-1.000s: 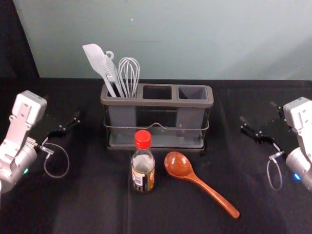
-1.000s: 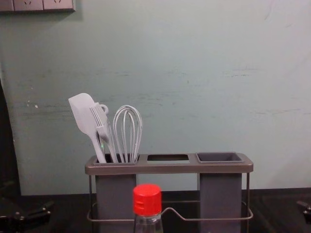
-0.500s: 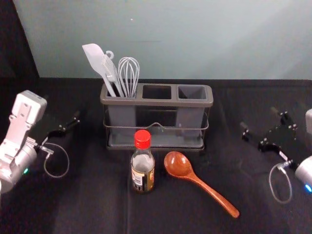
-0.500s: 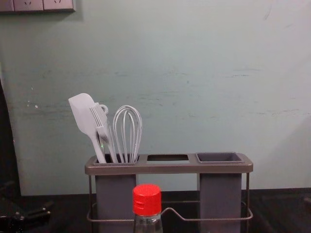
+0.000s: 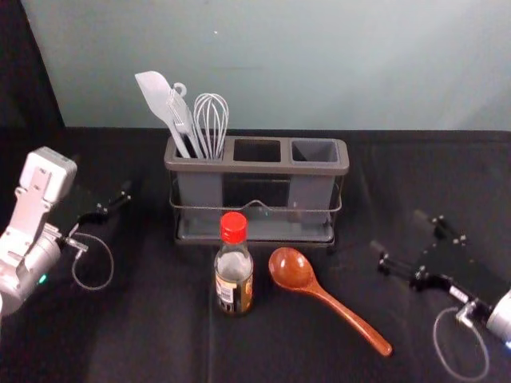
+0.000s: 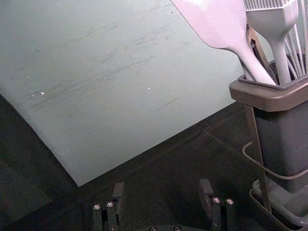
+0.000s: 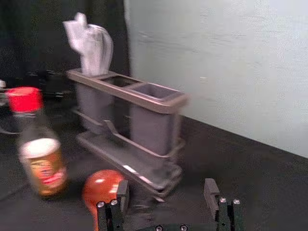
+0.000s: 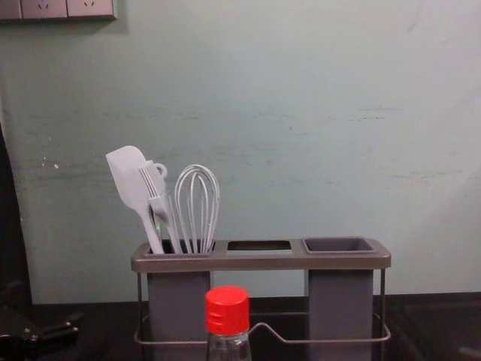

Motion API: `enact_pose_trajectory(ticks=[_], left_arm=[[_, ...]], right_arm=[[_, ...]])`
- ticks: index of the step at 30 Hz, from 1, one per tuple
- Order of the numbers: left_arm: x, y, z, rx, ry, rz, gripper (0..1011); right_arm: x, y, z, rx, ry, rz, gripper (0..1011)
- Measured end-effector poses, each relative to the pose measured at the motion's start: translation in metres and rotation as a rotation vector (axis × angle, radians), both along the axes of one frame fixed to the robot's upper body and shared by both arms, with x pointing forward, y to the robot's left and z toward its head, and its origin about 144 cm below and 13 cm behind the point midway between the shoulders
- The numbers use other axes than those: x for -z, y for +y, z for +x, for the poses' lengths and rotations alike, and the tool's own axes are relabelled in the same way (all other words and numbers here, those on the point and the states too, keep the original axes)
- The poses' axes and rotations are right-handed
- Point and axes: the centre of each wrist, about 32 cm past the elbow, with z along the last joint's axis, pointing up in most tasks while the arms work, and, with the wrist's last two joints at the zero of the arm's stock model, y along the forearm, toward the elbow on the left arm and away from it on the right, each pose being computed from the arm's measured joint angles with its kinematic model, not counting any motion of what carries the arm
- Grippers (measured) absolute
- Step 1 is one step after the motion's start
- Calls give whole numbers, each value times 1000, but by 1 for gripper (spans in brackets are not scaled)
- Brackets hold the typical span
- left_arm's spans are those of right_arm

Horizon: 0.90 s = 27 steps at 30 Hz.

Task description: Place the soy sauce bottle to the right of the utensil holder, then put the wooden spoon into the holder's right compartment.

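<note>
We are seeing the soy sauce bottle [image 5: 234, 271] standing upright, red-capped and labelled, near the utensil holder [image 5: 258, 167], between its six and seven o'clock. We are finding the glossy, reddish-brown wooden spoon [image 5: 294, 271] lying flat at the bottle's three o'clock, apart from it, its bowl pointing to ten and its handle reaching toward four. We are viewing the gray, wire-railed holder standing upright, its right compartment [image 5: 314, 152] gaping empty.

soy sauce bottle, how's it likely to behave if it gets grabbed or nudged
The soy sauce bottle looks smooth and clear-walled, so it should stay stiff but might slip. Standing upright and narrow, it could tip if pushed near its red cap.
</note>
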Motion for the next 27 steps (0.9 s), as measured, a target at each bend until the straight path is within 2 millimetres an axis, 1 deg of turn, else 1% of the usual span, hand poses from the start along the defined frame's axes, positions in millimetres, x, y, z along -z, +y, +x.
enact_pose_trajectory(ticks=[6,12,17,20,26,27], left_arm=[[0,0,0,0,0,0,1000],[0,0,0,0,0,0,1000],[0,0,0,0,0,0,1000],[0,0,0,0,0,0,1000],[0,0,0,0,0,0,1000],[0,0,0,0,0,0,1000]], right_arm=[[-1,9,-11,-99,11,29,1003],[2,26,-17,-178,-2,79,1003],[2,42,-15,-218,-8,103,1003],[0,58,-11,-248,-17,114,1003],[-2,80,-3,-272,-25,116,1003],[-2,86,-1,-276,-24,116,1003]])
